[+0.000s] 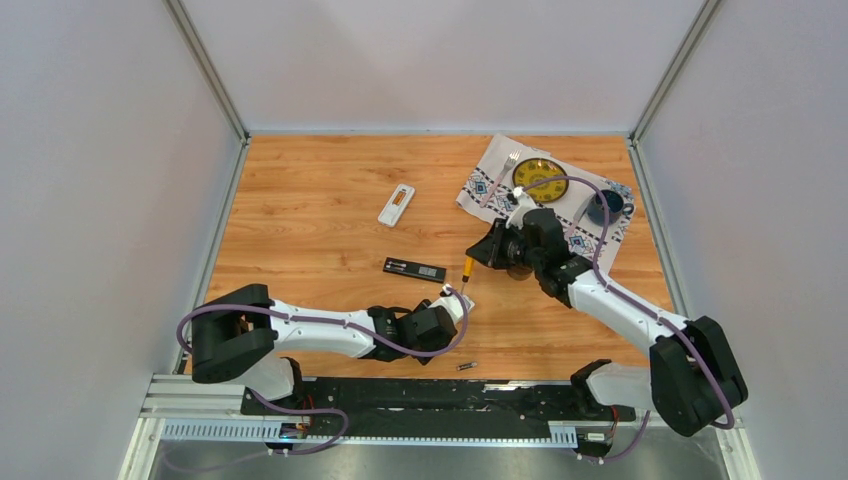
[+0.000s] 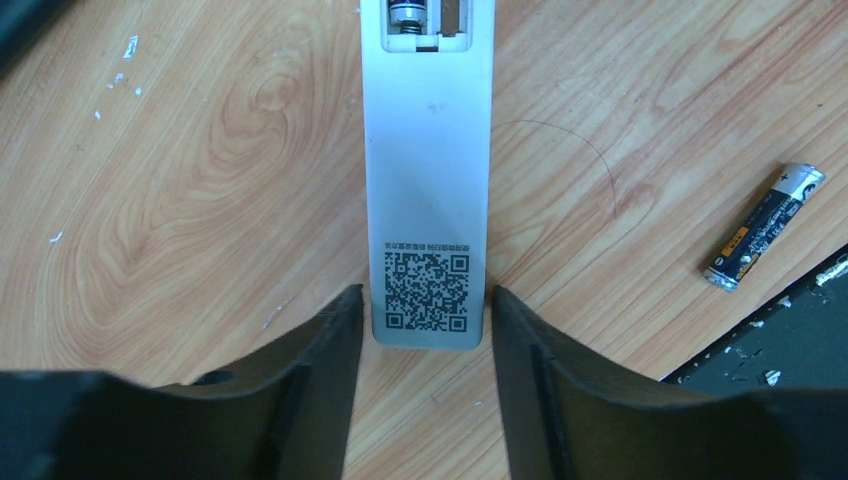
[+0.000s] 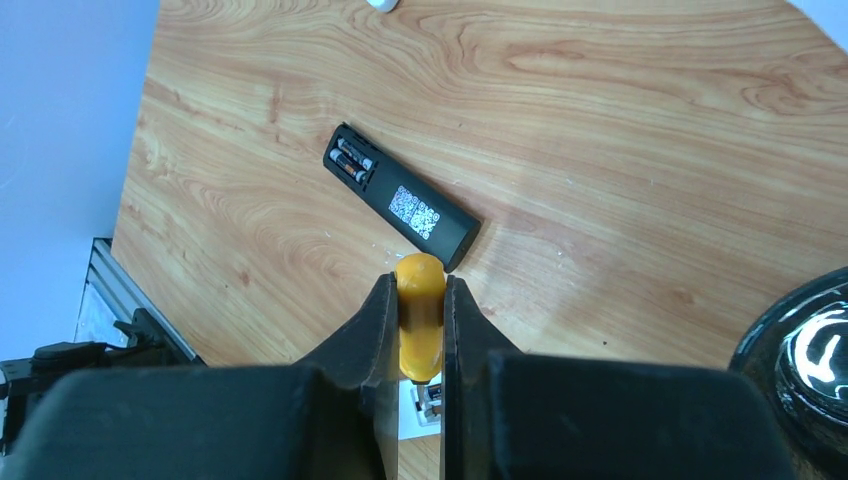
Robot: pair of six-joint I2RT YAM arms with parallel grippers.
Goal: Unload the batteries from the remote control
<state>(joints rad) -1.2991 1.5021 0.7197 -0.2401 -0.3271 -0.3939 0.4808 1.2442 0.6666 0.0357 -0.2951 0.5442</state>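
My left gripper (image 1: 456, 306) (image 2: 422, 298) has its jaws open around the near end of a silver remote control (image 2: 428, 180) (image 1: 464, 297), which lies face down, QR label up. Its compartment is open at the far end, with a spring and one battery (image 2: 405, 10) showing. My right gripper (image 1: 482, 257) (image 3: 415, 285) is shut on the yellow handle of a screwdriver (image 3: 420, 320) (image 1: 467, 268), tip down over that compartment. A loose dark battery (image 2: 765, 227) (image 1: 467, 366) lies on the table to the right. A black remote (image 3: 400, 200) (image 1: 414, 268) holds two batteries (image 3: 352, 162).
A white remote-like piece (image 1: 396, 205) lies further back. A patterned cloth (image 1: 480, 185) at back right carries a yellow plate (image 1: 540, 178), a fork (image 1: 506, 168) and a dark cup (image 1: 605, 208). A glossy black bowl (image 3: 800, 370) sits beside my right wrist.
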